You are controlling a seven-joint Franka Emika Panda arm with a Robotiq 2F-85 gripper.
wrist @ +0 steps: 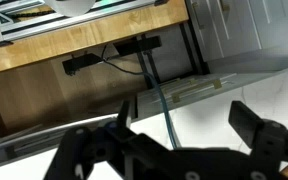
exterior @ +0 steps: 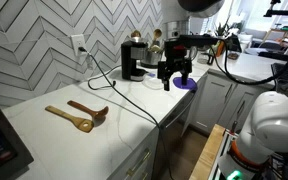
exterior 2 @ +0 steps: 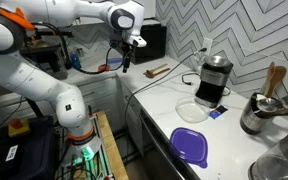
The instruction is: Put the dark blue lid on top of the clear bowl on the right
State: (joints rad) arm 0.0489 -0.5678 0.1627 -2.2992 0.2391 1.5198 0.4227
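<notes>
We've got the dark blue lid (exterior 2: 189,146) flat on the surface (exterior 2: 162,116) lower right, the clear bowl (exterior 2: 193,111) just above it, and the gripper (exterior 2: 126,63) hanging upper middle.

Kitchen corner: white counter against a tiled wall.
Grey-white herringbone tile wall (exterior: 34,40) behind a pale countertop (exterior: 84,135), seen in both exterior views. White wall outlet (exterior: 79,44) set in the tile, with a dark cable (exterior: 106,82) running from it across the counter. White panelled cabinet doors (exterior: 220,100) below the counter. Light wooden board (exterior: 209,155) under the robot's base. Lighting bright and even.
</notes>
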